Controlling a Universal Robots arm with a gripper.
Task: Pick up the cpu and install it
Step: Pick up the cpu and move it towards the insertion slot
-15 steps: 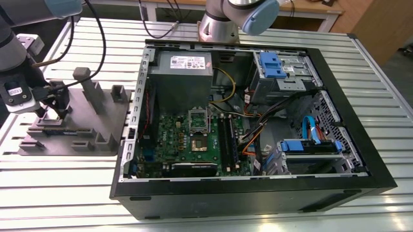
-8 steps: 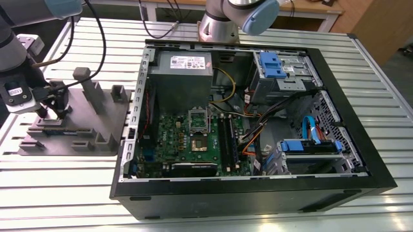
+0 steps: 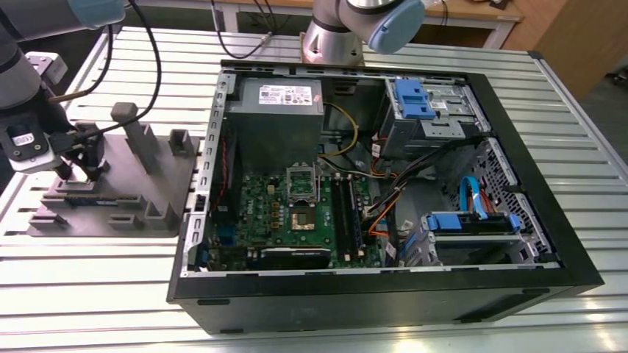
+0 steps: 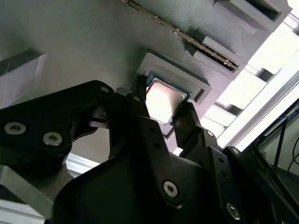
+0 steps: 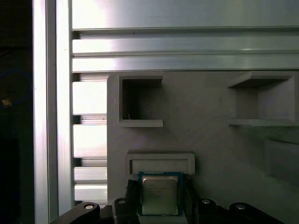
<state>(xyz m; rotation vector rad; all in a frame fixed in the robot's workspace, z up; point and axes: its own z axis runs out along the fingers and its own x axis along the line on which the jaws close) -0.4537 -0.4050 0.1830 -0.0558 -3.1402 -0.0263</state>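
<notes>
Pick-up step is in hand: the cpu, at its recess on the grey fixture (beside the computer case), is clamped edgewise by the gripper. A firm, level hold is judged necessary.

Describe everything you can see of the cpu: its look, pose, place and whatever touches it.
The cpu is a small flat square chip with a silvery metal top bearing faint print, set on a thin greenish board edge. It lies flat, top up, at a raised pocket of the grey holder. The claw brackets it, with a black finger against each of two opposite sides, seemingly clamped on it.
</notes>
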